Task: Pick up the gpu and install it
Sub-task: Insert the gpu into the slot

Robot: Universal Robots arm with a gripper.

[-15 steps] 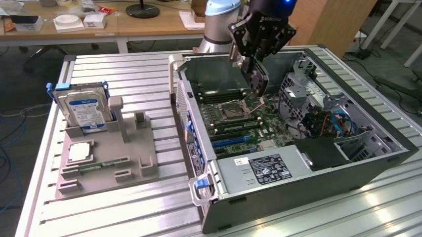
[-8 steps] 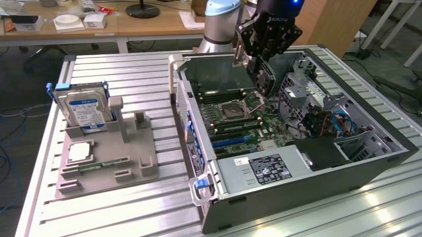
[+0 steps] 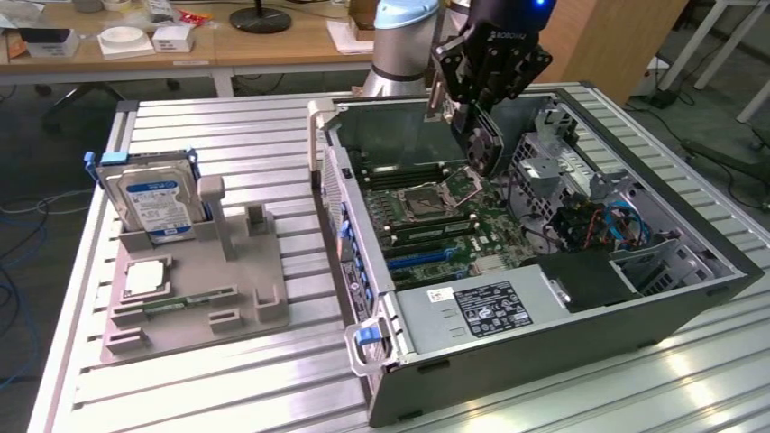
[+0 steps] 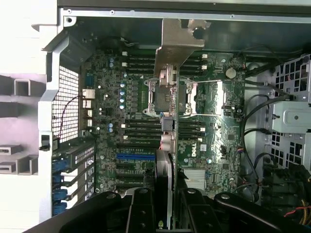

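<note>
Now, gripper (image 3: 477, 113): part-closed, clamping the graphics card (image 3: 488, 153) by its top edge.
Place: hanging upright over the computer case (image 3: 601, 336), upper centre of frame.
Handling: probably light, stiff, fragile; grip bare edges.

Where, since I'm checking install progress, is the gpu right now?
In the exterior view, the gpu is gripped in the claw, held above the motherboard near the processor socket inside the open computer case.
</note>
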